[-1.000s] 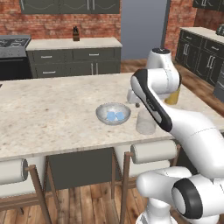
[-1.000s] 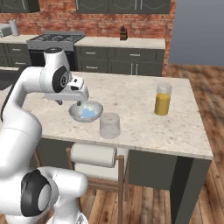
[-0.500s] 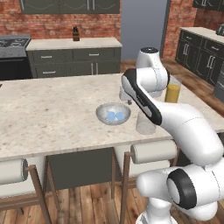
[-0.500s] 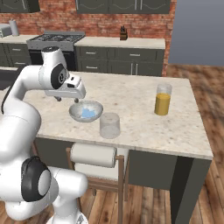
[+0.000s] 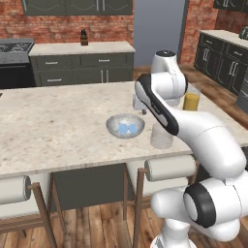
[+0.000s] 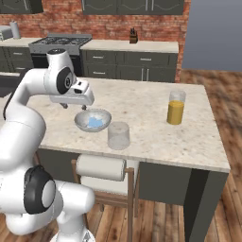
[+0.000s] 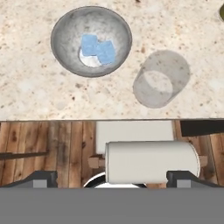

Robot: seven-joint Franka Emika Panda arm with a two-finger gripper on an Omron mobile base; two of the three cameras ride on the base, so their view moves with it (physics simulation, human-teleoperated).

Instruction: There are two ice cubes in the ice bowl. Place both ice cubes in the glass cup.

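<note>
While the two small light-blue translucent ice cubes [image 7: 98,50] lie touching in the shallow round silver-grey speckled bowl [image 7: 65,26] at ten o'clock of the clear cylindrical glass cup [image 7: 161,85] on the tabletop [image 7: 26,92], lower the gripper [image 6: 73,105], whose spread cannot be told, squarely over one cube.

Glossy white rounded arm segments joined by dark grey ring joints; 1 black band runs along the forearm.

Ice cubes [image 7: 97,49]: light blue, translucent. Ice bowl [image 7: 65,30]: silver-grey, speckled. Glass cup [image 7: 161,78]: clear, pale, frosted. Counter [image 7: 30,87]: beige, brown-flecked stone. Second glass [image 6: 176,107]: amber-yellow liquid. Stool cushion [image 7: 151,162]: off-white. Floor [image 7: 48,140]: brown wood planks.
</note>
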